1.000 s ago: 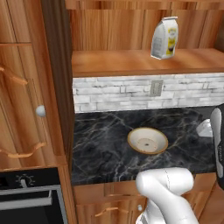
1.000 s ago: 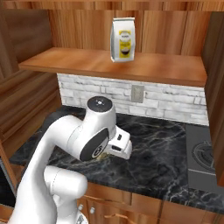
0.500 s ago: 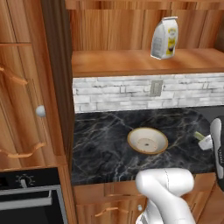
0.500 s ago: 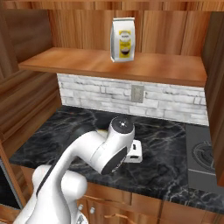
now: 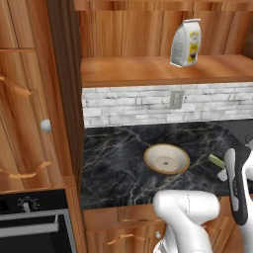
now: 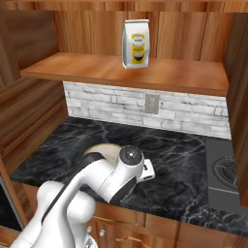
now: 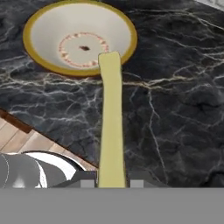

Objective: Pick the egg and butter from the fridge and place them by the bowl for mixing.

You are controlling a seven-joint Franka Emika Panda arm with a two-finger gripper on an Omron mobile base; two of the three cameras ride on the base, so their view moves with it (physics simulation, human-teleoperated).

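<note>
The bowl [image 5: 166, 159], tan-rimmed with a cream speckled inside, sits on the black marble counter [image 5: 113, 168]. My gripper [image 7: 111, 183] is shut on the butter [image 7: 110, 118], a pale yellow-green block that sticks out from between the fingertips, its far end short of the bowl. From the left base the butter [image 5: 215, 159] hangs low over the counter just right of the bowl, with the gripper [image 5: 219, 167] to its right. My arm covers most of the bowl [image 6: 99, 147] from the right base. The egg and the fridge are out of view.
A white-and-yellow bag [image 5: 186, 42] stands on the wooden shelf above the brick backsplash with its outlet [image 5: 175, 99]. A stove burner [image 6: 227, 169] lies at the counter's right end. An oven [image 5: 34, 222] and tall wooden cabinets [image 5: 24, 99] are at the left.
The arm has come down toward the counter, and the butter in my gripper has dropped lower and shifted a little toward the bowl. The bowl and bag have stayed put.
</note>
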